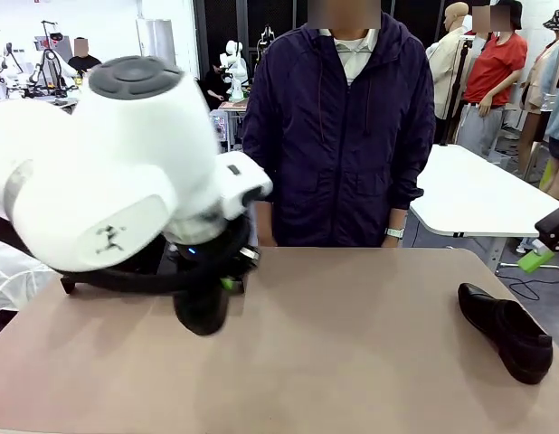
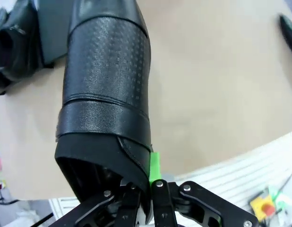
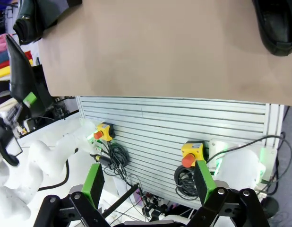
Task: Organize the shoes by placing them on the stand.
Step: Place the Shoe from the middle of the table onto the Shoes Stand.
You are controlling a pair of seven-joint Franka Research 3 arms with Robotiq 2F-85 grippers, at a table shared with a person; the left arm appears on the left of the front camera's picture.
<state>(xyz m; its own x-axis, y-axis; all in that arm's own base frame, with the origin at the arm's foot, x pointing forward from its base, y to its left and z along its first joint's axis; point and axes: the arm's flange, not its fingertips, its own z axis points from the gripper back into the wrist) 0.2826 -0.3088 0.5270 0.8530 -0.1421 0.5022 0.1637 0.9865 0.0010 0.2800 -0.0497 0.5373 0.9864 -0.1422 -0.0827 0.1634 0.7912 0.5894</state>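
Hanging toe-down from the L gripper point(image 2: 153, 172) is the held shoe point(image 2: 106, 94), jaws pinching its heel rim w/ a green pad on the outside; can't tell if the toe touches the table point(image 1: 352, 362). Stand point(image 2: 51, 38) sits at the table's L end, just beside the held shoe, w/ at least one second shoe point(image 2: 13, 47) by it, count unclear. Third shoe point(image 1: 506, 332) lies on its sole near the table's R edge, well apart from the stand. R gripper point(image 3: 148, 184) is out by the table's R side, jaws spread wide, nothing btwn them. Person point(image 1: 343, 127) stands at the far side
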